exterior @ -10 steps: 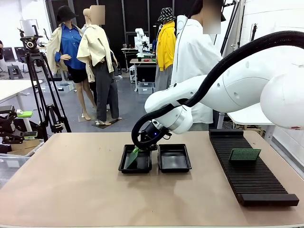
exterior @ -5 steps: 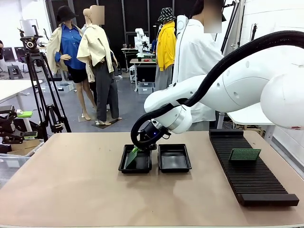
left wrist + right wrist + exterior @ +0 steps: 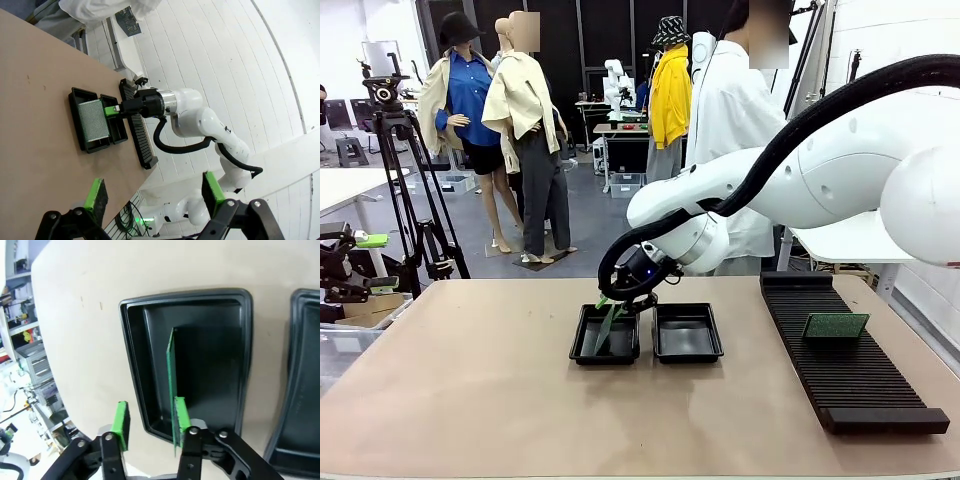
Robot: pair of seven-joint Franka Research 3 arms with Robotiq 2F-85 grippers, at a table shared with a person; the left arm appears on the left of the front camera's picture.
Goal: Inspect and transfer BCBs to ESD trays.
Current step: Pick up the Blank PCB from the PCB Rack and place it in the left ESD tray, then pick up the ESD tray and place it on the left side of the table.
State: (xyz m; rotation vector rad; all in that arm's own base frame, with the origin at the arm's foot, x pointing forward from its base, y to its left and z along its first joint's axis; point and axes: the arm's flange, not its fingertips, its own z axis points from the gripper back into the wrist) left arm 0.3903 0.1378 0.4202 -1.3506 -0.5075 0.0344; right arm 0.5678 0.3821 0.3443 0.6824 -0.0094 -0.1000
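My right gripper (image 3: 150,409) stands spread above the left ESD tray (image 3: 134,365). The thin green BCB (image 3: 170,365) stands on edge inside it, against one pad (image 3: 181,412). My left gripper (image 3: 154,192) is spread, empty.

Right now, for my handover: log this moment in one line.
right fingers: apart, over left tray | BCB: on edge in tray, beside one finger | left fingers: apart, empty
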